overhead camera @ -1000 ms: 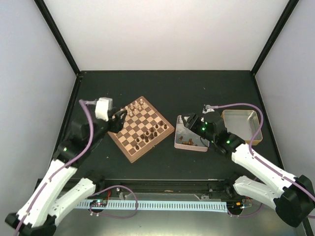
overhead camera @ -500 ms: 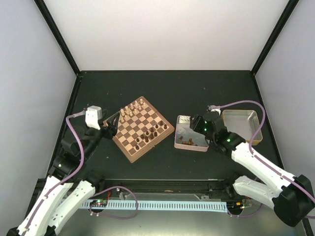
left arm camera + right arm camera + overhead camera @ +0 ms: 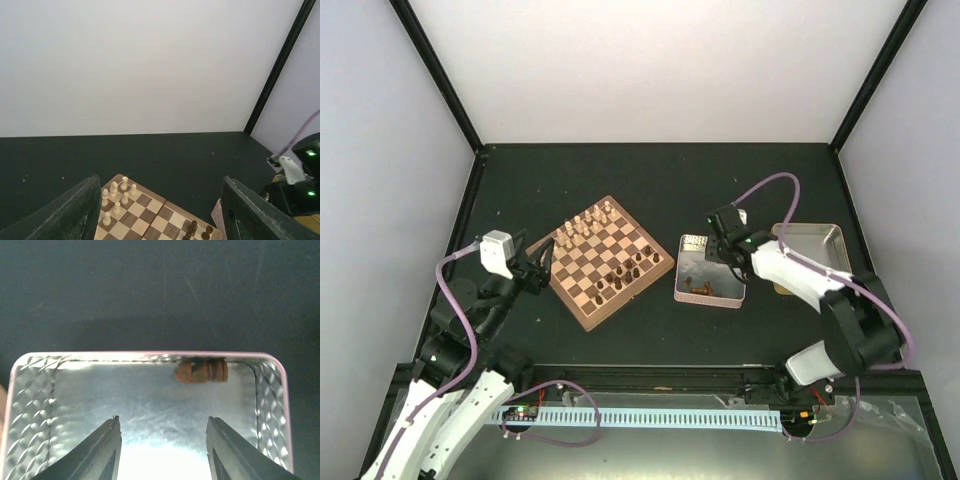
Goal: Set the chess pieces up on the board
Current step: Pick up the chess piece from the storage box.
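Note:
The board [image 3: 582,300] lies left of centre on the black table, turned at an angle. Several dark chess pieces [image 3: 625,270] stand near its right corner, also seen in the left wrist view as dark chess pieces [image 3: 199,232]. Cream pieces [image 3: 588,222] fill its far corner. More dark chess pieces [image 3: 704,290] lie in the silvery tin [image 3: 692,244]. One dark piece [image 3: 201,371] lies on its side against the tin's wall. My right gripper [image 3: 164,432] hangs open over the tin's floor, holding nothing. My left gripper [image 3: 538,268] is open, just off the board's left edge.
A tan tray [image 3: 815,236] sits right of the tin, under the right arm's forearm. The enclosure's black posts and pale walls bound the table on three sides. In the left wrist view the right arm [image 3: 300,185] shows at the far right.
The left arm has drawn back off the board toward the left and near side. The right arm has swung round over the tin, and its jaws have narrowed.

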You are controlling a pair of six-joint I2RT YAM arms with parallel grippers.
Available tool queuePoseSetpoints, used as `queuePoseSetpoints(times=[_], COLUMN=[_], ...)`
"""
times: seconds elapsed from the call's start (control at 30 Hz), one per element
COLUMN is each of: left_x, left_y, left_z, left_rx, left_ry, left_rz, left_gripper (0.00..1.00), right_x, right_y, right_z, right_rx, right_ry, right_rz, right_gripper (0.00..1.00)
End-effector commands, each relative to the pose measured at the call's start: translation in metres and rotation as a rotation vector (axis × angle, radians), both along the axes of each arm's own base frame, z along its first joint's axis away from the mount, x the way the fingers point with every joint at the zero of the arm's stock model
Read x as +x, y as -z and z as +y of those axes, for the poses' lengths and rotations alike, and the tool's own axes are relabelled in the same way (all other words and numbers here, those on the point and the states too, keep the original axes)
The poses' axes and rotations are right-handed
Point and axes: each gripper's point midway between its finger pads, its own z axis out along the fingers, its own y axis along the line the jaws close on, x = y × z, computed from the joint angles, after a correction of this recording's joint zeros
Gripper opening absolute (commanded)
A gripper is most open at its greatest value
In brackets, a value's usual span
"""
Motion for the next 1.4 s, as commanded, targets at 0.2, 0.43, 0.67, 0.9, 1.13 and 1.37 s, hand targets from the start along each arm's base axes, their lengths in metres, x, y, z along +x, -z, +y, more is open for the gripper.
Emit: queuePoseSetpoints(times=[0.2,0.43,0.67,0.9,1.13,1.37], left_x=[0.001,0.003,0.006,0.007,0.008,0.008], left_y=[-0.003,-0.001,0.002,0.003,0.004,0.004], left_z=[0.005,0.005,0.003,0.002,0.001,0.002], left_rx=[0.003,0.003,0.008,0.010,0.013,0.015], left_ry=[-0.027,-0.030,-0.026,-0.027,-0.025,-0.026], left_rz=[-0.017,-0.011,0.005,0.011,0.016,0.016], left_gripper=[0.67,0.68,0.68,0.68,0.68,0.68], right_x=[0.042,0.047,0.051,0.033,0.035,0.051], right_y=[0.045,0.062,0.063,0.064,0.063,0.058], right_z=[-0.021,-0.032,-0.031,-0.025,-0.025,-0.025], right_rx=[-0.190,-0.241,-0.238,-0.174,-0.162,-0.174], right_ry=[0.077,0.095,0.062,0.042,0.065,0.097], right_rz=[0.091,0.101,0.106,0.144,0.136,0.106], right_gripper=[0.59,0.62,0.51,0.28,0.30,0.33])
